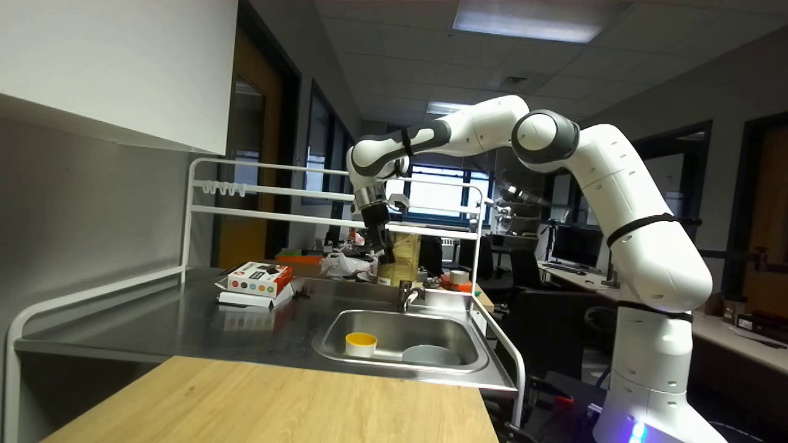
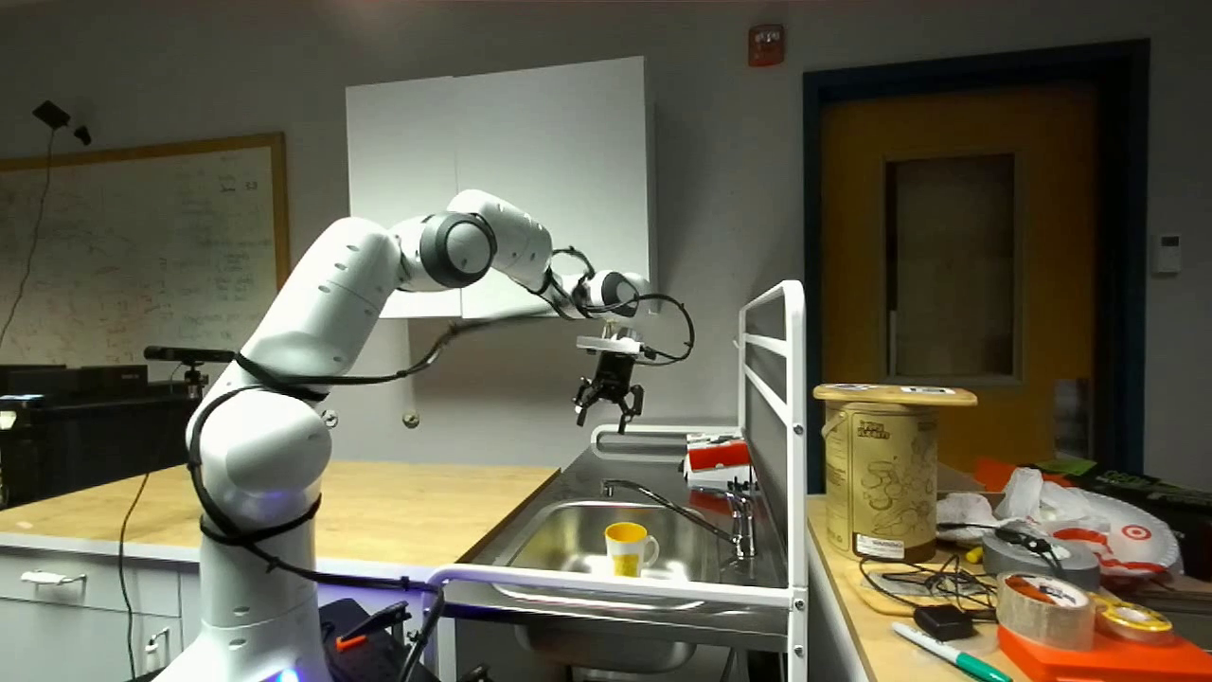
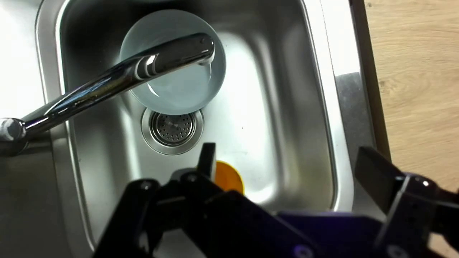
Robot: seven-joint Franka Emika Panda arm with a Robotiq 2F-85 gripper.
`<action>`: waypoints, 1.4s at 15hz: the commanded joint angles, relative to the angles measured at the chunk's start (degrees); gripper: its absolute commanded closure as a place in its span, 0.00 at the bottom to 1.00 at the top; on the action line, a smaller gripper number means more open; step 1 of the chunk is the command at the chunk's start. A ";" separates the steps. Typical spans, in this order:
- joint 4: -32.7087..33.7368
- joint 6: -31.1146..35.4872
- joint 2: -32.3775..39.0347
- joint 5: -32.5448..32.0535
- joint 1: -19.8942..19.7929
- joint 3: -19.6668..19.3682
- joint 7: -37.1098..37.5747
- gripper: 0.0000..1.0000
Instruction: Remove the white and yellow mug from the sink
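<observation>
The white and yellow mug (image 1: pixel 361 346) stands upright in the stainless-steel sink (image 1: pixel 418 327). In an exterior view the mug (image 2: pixel 625 549) shows its handle pointing right, inside the sink (image 2: pixel 561 542). In the wrist view only part of the mug's orange-yellow inside (image 3: pixel 229 178) shows; the left finger hides the rest. My gripper (image 3: pixel 287 156) is open and empty, its fingers wide apart over the sink (image 3: pixel 247 89) and its rim. In both exterior views the gripper (image 1: pixel 383 253) (image 2: pixel 602 421) hangs well above the mug and the faucet.
The chrome faucet (image 3: pixel 172 57) reaches over a pale bowl (image 3: pixel 179 91) in the sink, near the drain (image 3: pixel 173 128). The bowl also shows in an exterior view (image 1: pixel 431 355). A white rack (image 2: pixel 793 426) runs along the counter. A red-and-white box (image 1: pixel 258 278) lies on the counter. A wooden tabletop (image 1: pixel 289 400) adjoins it.
</observation>
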 commanded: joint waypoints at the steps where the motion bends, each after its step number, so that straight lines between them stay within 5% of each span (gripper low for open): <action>1: -4.74 4.05 -3.36 2.69 -2.50 0.25 2.43 0.00; 10: -9.87 16.83 4.29 15.74 -7.05 -1.73 16.20 0.00; 21: 9.56 4.38 21.55 12.32 -2.59 -2.72 31.41 0.00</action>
